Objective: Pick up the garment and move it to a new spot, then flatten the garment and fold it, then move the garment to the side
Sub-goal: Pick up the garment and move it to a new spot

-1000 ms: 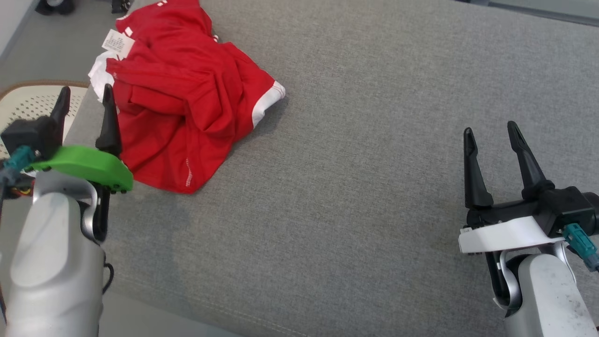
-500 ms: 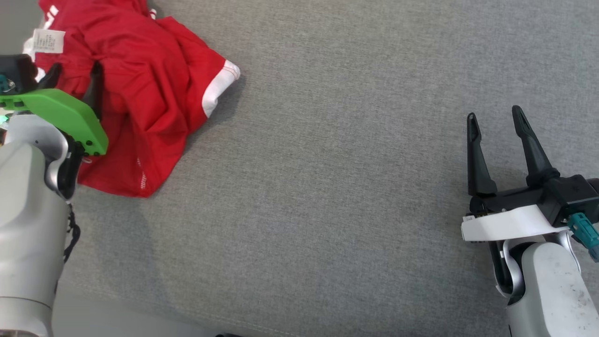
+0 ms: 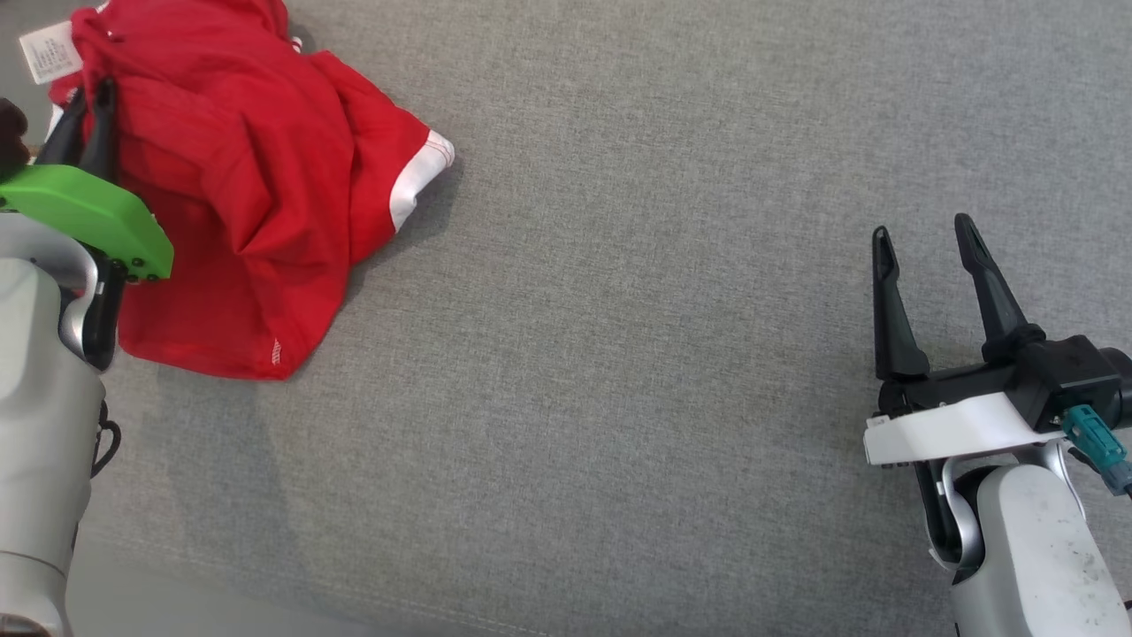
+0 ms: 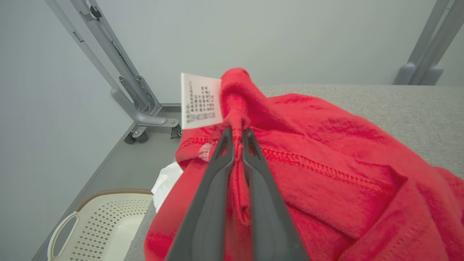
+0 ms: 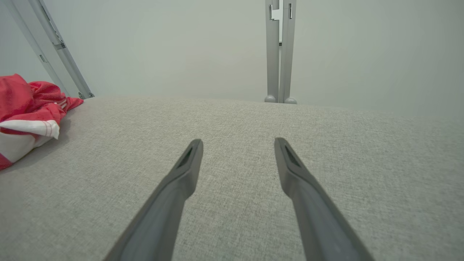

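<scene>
The garment (image 3: 256,195) is a crumpled red shirt with white trim and a white care label (image 3: 51,53), lying at the far left of the grey padded surface (image 3: 637,336). My left gripper (image 3: 88,97) is shut on a pinched ridge of its red cloth just below the label, which the left wrist view shows bunched between the fingers (image 4: 237,136). The garment (image 4: 326,174) drapes down from that pinch. My right gripper (image 3: 920,234) stands open over bare grey fabric at the right, far from the garment (image 5: 25,112). Nothing lies between its fingers (image 5: 237,145).
A cream perforated basket (image 4: 105,224) sits on the floor beyond the surface's left edge. Grey metal frame legs (image 4: 137,105) stand at the back left, and an upright post (image 5: 279,50) behind the middle. A pale wall closes the back.
My left gripper has closed on the garment's cloth near the label and the fabric now rises in a ridge there. The head view has shifted, the garment now sitting further left.
</scene>
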